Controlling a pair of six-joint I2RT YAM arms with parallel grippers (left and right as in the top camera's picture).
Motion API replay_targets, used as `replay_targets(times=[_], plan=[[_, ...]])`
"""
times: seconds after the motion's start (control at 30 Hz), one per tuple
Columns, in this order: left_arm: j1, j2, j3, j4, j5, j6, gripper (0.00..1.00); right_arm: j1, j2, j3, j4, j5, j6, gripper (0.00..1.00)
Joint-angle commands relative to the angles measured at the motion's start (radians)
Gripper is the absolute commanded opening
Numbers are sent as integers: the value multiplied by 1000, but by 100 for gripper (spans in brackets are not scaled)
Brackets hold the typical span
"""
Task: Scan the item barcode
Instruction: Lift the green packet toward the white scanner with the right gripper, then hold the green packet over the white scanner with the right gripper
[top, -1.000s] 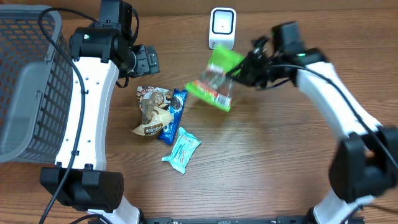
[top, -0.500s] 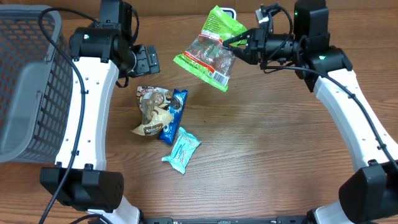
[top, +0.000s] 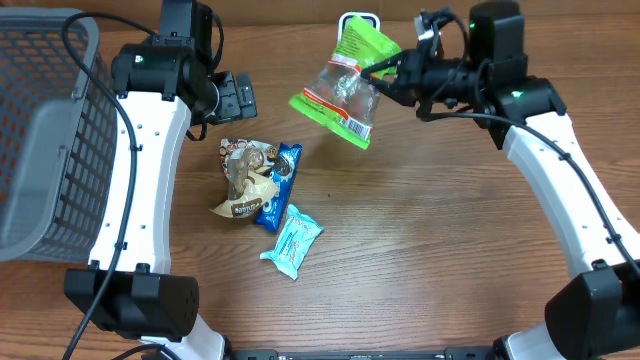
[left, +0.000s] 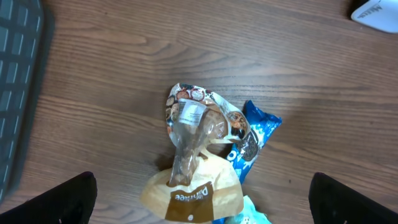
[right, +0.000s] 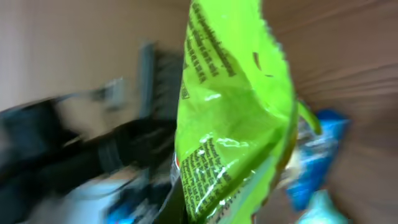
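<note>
A green snack bag with a clear window hangs in the air, tilted, with my right gripper shut on its right edge. It fills the right wrist view as a glossy green bag with black print, and the rest of that view is blurred. The white barcode scanner stands just behind the bag's top and is mostly covered by it. My left gripper is open at the back left, above the pile of snacks. Its dark fingertips stand wide apart with nothing between them.
On the table lie a brown-and-white snack bag, a blue packet and a teal packet. A grey mesh basket stands at the far left. The scanner's corner shows in the left wrist view.
My right arm has lifted the green bag higher, up in front of the scanner. The left arm has not moved.
</note>
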Motion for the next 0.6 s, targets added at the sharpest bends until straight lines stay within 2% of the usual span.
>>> replay_targets(times=[0.0, 0.03, 0.1, 0.17, 0.2, 0.23, 0.47, 0.57], plan=[[-1, -9, 17, 1, -8, -3, 100, 70, -38, 20, -30, 552, -213, 4], [-1, -9, 17, 1, -8, -3, 100, 106, -37, 20, -20, 723, -264, 4], [-1, -9, 17, 1, -8, -3, 100, 146, -37, 20, 10, 890, -327, 4], [-1, -9, 17, 1, -8, -3, 100, 191, -29, 19, 83, 1058, -454, 4], [-1, -9, 17, 1, -8, -3, 100, 200, -25, 19, 108, 1084, -497, 4], [-1, -9, 17, 1, -8, -3, 100, 221, -7, 19, 187, 1122, -633, 4], [-1, -9, 17, 1, -8, -3, 100, 236, 124, 19, 460, 1129, -1104, 4], [-1, -9, 17, 2, -8, -3, 100, 236, 205, 19, 591, 1129, -1229, 4]])
